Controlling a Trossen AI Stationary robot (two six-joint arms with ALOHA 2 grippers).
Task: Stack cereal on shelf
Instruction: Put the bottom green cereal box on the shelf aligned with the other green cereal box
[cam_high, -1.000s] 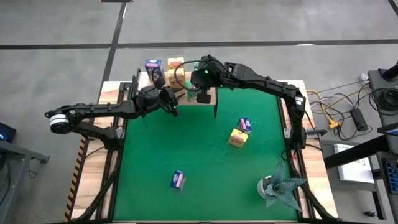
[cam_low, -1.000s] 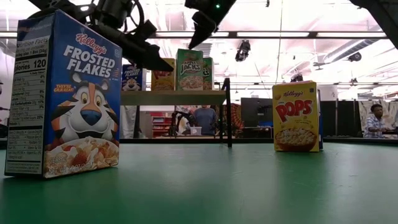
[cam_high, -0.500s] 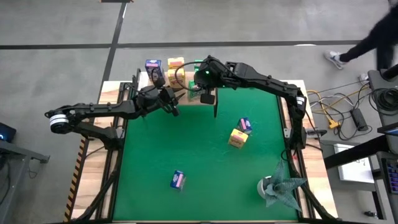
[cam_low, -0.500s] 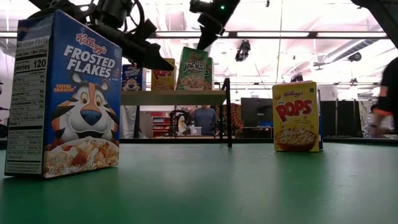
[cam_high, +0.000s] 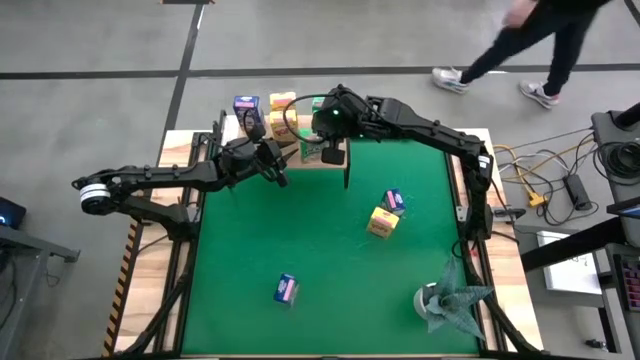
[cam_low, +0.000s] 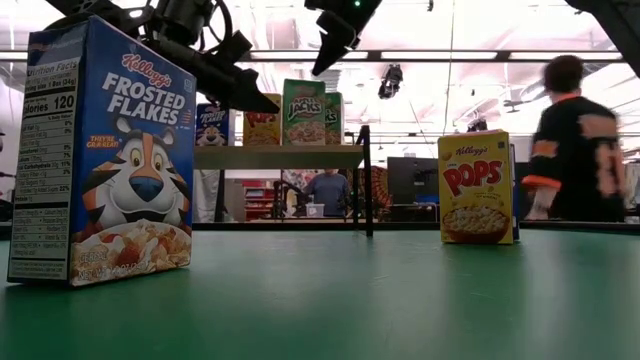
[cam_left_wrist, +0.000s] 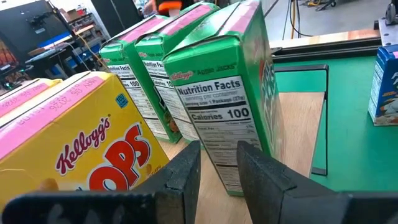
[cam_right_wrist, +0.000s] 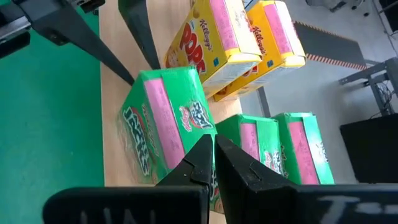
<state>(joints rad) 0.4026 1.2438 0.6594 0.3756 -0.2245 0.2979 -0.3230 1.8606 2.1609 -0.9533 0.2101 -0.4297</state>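
Wooden shelf (cam_high: 300, 160) stands at the far edge of the green mat (cam_high: 330, 250) on the worktop (cam_high: 175, 150). On the shelf, seen from the right wrist camera: two yellow Pops boxes (cam_right_wrist: 233, 37) side by side, two green boxes (cam_right_wrist: 273, 146) beyond them, and a third green Apple Jacks box (cam_right_wrist: 161, 127) nearest the shelf's front edge, upright. A blue box (cam_high: 246, 105) stands at the shelf's far left in the high view. Right pincer (cam_right_wrist: 213, 163) hangs just above the front green box, fingers pressed together, holding nothing. Left pincer (cam_left_wrist: 217, 165) sits low at the shelf's front, just beside the same green box, its nutrition panel facing the left wrist camera; fingers slightly spread with a narrow gap between them, gripping nothing. Whether the fingertips touch the box, cannot tell. Off the shelf, on the mat: a yellow Pops box (cam_high: 382, 222) and a blue box (cam_high: 393, 201) close together right of centre, and another blue Frosted Flakes box (cam_high: 286, 289) near the front edge, looming large in the low view (cam_low: 105, 150). A grey-green plant in a white pot stands at the mat's front right corner. A person (cam_high: 540, 40) walks across the floor beyond the worktop.
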